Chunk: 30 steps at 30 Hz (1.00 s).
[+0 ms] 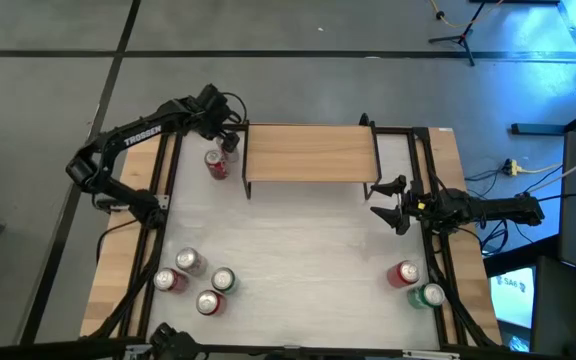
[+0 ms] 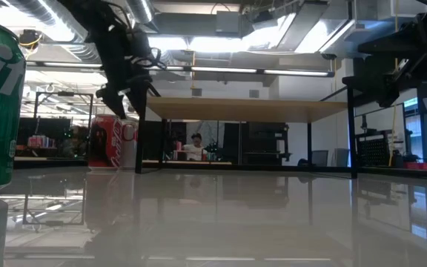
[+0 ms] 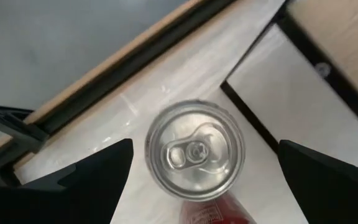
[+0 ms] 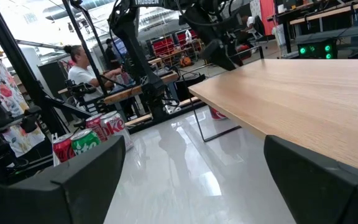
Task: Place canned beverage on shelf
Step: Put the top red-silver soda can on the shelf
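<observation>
Above the silver can behind the red one at the far left of the table (image 1: 308, 250), the left gripper (image 1: 227, 138) hangs with its fingers spread wide and nothing between them. Look at the left wrist view: the silver lid and pull tab sit dead centre between the two dark fingers (image 3: 86, 177), so the gripper seems lined up for a straight drop onto the can. That can stands upright just beside the shelf's left legs, on the table and not on the shelf (image 1: 308, 152), whose wooden top is bare. From the low view the red can shows white script on red that reads like a cola brand, though only part of the silver one is visible past the shelf leg.

Over on the other side, the right gripper (image 1: 390, 201) waits near the shelf's right front corner, jaws apart too, holding nothing; probably parked there to stay out of the left arm's way.

More cans wait at the near edge: a cluster of four (image 1: 197, 279) on the left, and a red one (image 1: 403, 273) with a green one (image 1: 428, 295) on the right. White "TROSSEN" lettering runs along the left arm (image 1: 128, 138). A person (image 4: 82, 68) sits at a desk in the room behind
</observation>
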Each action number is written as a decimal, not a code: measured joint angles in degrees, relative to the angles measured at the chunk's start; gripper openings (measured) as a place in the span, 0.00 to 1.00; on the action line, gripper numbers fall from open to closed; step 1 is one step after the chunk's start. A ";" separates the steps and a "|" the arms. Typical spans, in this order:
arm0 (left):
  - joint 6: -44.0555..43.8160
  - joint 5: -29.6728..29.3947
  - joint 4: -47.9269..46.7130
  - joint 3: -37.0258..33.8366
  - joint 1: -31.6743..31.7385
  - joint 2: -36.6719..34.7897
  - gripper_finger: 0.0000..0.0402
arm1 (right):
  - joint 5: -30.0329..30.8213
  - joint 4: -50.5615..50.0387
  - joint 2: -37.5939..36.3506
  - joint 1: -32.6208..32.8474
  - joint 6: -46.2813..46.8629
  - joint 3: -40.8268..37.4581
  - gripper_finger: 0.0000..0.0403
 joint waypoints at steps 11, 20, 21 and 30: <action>0.00 0.15 0.09 0.00 -0.02 5.09 0.97 | 0.00 -0.01 -0.01 0.00 0.00 0.00 0.95; 1.25 0.00 0.11 -0.02 -0.02 6.16 0.92 | 0.00 0.01 -0.01 0.00 0.00 0.00 0.95; 1.33 -0.05 0.11 -0.02 -0.02 6.16 0.90 | 0.00 0.00 0.00 0.00 0.00 0.00 0.95; 1.36 -0.02 0.13 -0.02 0.00 6.13 0.72 | 0.00 0.00 0.00 0.00 0.00 0.01 0.95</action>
